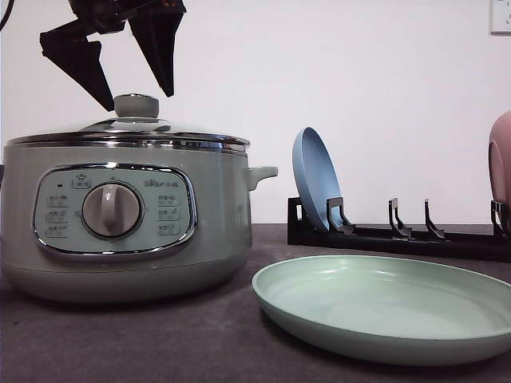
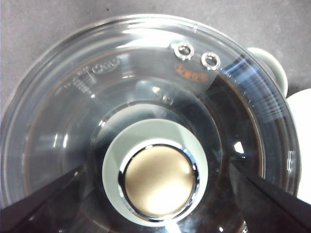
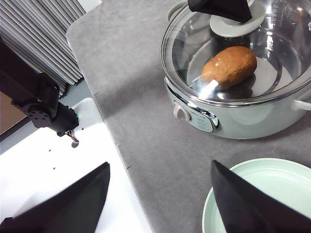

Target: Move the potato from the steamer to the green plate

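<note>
While I look forward over the table, my left gripper [image 1: 132, 84] hangs above the steamer [image 1: 120, 215], its two dark fingers [image 1: 76, 60] spread to either side of the lid knob [image 1: 136, 104] and closed on nothing; the glass lid [image 1: 128, 132] sits on the chrome rim; to the steamer's right lies the green plate [image 1: 383, 307], bare, near the pot but apart from it; behind it a black rack [image 1: 399, 235] holds a blue plate [image 1: 317, 179] on edge, and a pink plate [image 1: 501, 171] shows at the frame's right edge.

Over to my left wrist camera; I am looking straight down on the lid [image 2: 73, 121]; the knob [image 2: 158, 179] lies between my two fingertips [image 2: 39, 201], which stand wide either side of it, and I cannot tell whether they touch; glare on the glass hides what is beneath.

Now my right wrist camera; my right gripper [image 3: 160, 204] is open wide and empty over the grey table [image 3: 131, 97], one finger [image 3: 73, 204] over the white edge, the other above the green plate [image 3: 272, 187]; through the lid [image 3: 194, 53] I see the potato [image 3: 229, 65], orange-brown, lying inside the steamer [image 3: 228, 116]; my left gripper's finger [image 3: 221, 8] sits over the knob [image 3: 233, 23].
</note>
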You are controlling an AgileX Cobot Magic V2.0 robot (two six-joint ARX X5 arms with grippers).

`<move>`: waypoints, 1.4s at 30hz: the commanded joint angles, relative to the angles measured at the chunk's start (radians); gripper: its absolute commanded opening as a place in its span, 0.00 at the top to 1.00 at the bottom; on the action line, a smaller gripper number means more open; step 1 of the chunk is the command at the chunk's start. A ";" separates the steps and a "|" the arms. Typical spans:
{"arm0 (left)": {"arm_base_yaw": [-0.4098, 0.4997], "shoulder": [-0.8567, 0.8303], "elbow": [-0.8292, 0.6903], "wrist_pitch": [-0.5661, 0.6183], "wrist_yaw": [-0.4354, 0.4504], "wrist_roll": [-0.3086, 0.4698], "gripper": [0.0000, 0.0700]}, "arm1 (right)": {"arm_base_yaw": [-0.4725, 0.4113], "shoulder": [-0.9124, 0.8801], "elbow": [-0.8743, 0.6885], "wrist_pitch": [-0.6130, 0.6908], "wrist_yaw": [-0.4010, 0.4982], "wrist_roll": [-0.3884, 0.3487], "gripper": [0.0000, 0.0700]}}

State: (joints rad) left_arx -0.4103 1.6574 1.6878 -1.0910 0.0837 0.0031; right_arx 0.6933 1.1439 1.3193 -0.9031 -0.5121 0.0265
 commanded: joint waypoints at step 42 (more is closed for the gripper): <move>-0.011 0.056 0.026 -0.058 -0.002 -0.004 1.00 | 0.008 0.011 0.018 0.006 0.016 -0.027 0.41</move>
State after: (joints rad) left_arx -0.4168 1.6989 1.6989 -1.1086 0.0759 0.0156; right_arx 0.6933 1.1439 1.3193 -0.9039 -0.4971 0.0137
